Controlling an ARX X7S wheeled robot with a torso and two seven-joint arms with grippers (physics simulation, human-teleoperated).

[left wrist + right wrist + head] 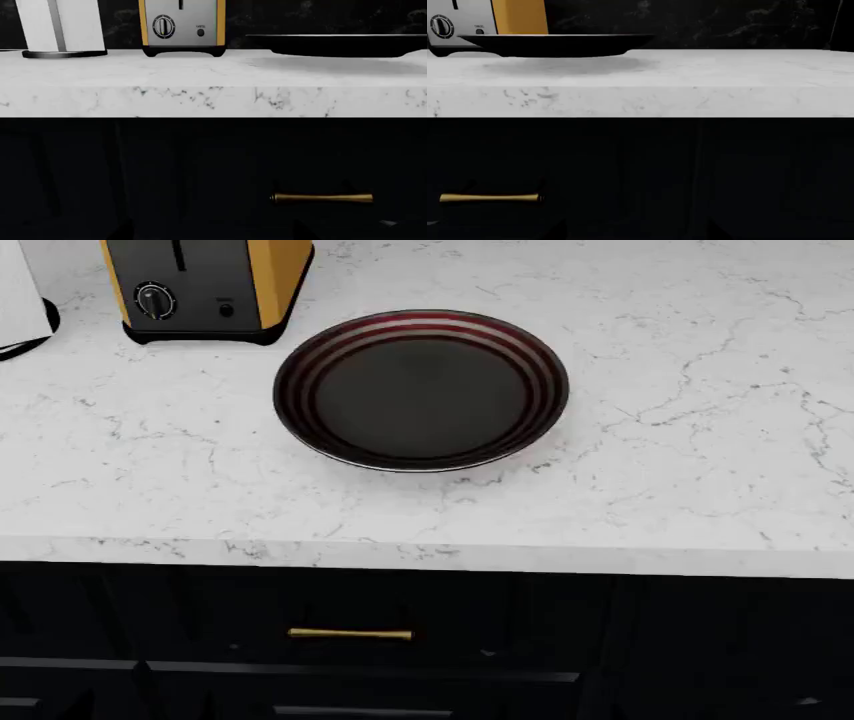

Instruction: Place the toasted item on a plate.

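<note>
The plate (420, 390) is round and dark grey with red and white rings, empty, on the white marble counter (667, 470). It also shows edge-on in the left wrist view (333, 45) and the right wrist view (554, 45). A yellow and silver toaster (200, 290) stands at its far left, top cut off. The slice of bread is out of view. Both arms hang below the counter edge, facing the dark cabinet, and are absent from the head view. My left gripper (213, 236) and right gripper (632, 236) show only faint dark fingertips, wide apart and empty.
A white paper towel roll stands left of the toaster, also in the left wrist view (60, 25). The dark cabinet front below the counter has a brass drawer handle (350, 634). The counter's front edge (213, 102) is above both grippers.
</note>
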